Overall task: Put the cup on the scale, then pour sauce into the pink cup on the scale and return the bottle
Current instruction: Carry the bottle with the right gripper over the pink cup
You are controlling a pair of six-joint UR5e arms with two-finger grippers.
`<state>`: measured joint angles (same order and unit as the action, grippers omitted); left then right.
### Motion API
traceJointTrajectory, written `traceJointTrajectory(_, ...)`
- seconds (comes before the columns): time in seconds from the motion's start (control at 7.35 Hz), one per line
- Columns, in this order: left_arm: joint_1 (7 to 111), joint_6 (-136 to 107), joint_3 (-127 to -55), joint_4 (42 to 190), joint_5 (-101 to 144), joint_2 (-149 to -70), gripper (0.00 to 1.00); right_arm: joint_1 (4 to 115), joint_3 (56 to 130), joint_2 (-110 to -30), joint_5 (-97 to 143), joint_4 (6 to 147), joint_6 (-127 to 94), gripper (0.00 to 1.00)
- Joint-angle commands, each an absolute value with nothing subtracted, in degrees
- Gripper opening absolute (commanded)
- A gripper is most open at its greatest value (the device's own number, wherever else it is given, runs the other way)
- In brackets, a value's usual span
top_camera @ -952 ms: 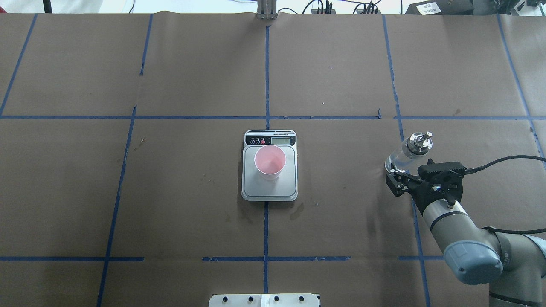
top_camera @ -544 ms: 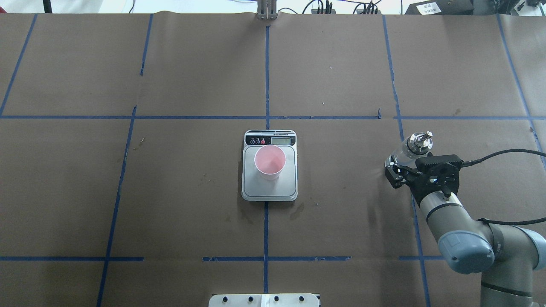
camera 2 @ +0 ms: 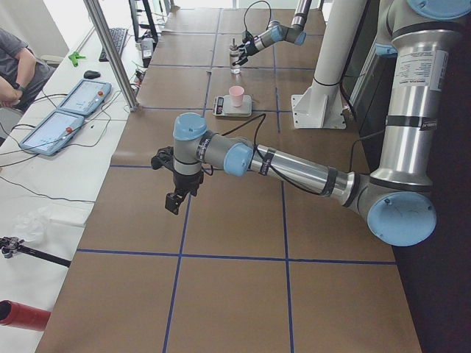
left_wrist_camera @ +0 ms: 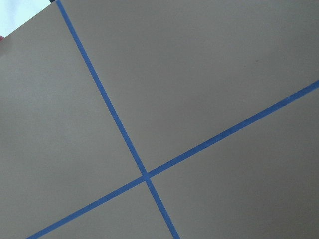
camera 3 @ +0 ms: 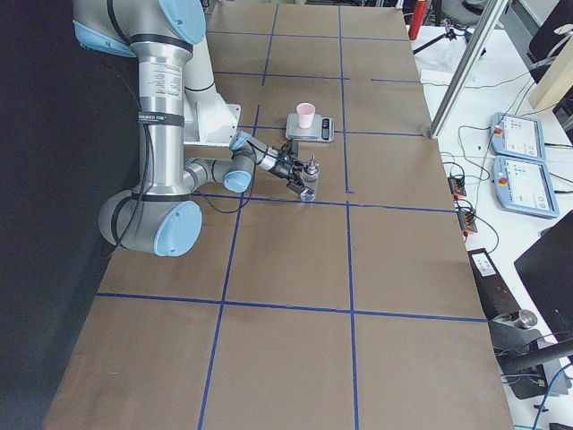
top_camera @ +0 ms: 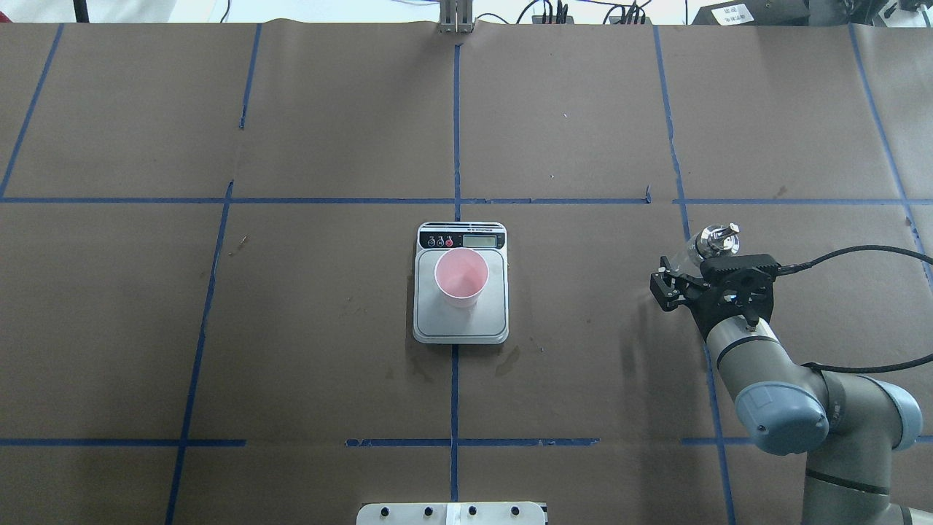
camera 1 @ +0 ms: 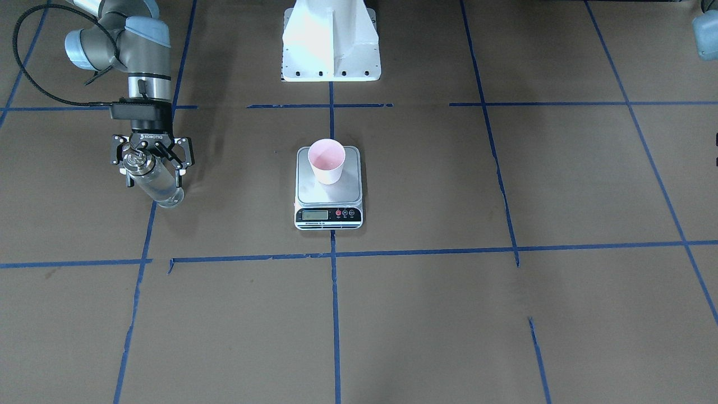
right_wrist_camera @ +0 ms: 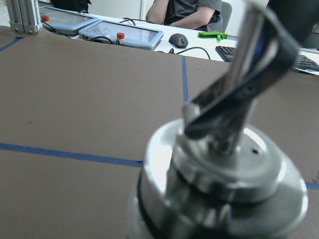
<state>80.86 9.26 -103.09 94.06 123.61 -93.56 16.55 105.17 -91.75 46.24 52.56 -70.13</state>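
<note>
The pink cup [top_camera: 461, 277] stands on the scale [top_camera: 466, 324] at the table's middle; both also show in the front view, the cup [camera 1: 326, 163] on the scale [camera 1: 349, 192]. The clear glass bottle [top_camera: 692, 255] with its silver cap stands on the table at the right. My right gripper [top_camera: 698, 271] is open, its fingers on either side of the bottle [camera 1: 160, 188] near the cap. The cap [right_wrist_camera: 224, 184] fills the right wrist view. My left gripper [camera 2: 173, 200] hangs above the table far left; I cannot tell whether it is open or shut.
The robot's white base [camera 1: 331, 39] stands on the near side of the scale. Blue tape lines [top_camera: 455, 146] cross the brown paper. Tablets [camera 2: 66, 110], an aluminium post [camera 2: 110, 51] and a seated person [camera 2: 18, 66] are beyond the table's far edge.
My right gripper has moved forward, from just short of the bottle to having its open fingers around it. The cup, scale and bottle have not moved.
</note>
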Motion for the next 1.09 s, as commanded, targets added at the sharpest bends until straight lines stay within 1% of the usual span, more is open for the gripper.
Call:
traceJointTrajectory(0.0, 80.86, 9.23, -103.44, 93.87, 123.66, -93.60, 1.00, 16.96, 104.94, -91.49, 46.41, 52.56, -69.96, 0.49)
traceJointTrajectory(0.14, 80.86, 8.88, -103.62, 93.69, 123.84, -93.78, 1.00, 17.14, 104.33, -91.58, 46.32, 51.34, -69.87, 0.00)
traceJointTrajectory(0.27, 80.86, 7.22, -103.80, 93.69, 123.84, -93.95, 1.00, 18.18, 104.41, -91.50, 47.45, 47.24, -65.52, 0.00)
traceJointTrajectory(0.41, 80.86, 6.86, -103.80, 93.69, 123.84, -94.04, 1.00, 21.93, 105.46, -90.97, 50.25, 45.37, -59.74, 0.00)
traceJointTrajectory(0.68, 80.86, 6.86, -103.80, 93.60, 123.84, -93.96, 1.00, 26.35, 111.76, -91.58, 56.40, 45.53, -49.37, 0.00)
traceJointTrajectory(0.95, 80.86, 6.94, -103.80, 93.60, 123.84, -93.87, 1.00, 27.07, 114.95, -90.71, 56.51, 48.14, -43.80, 0.00)
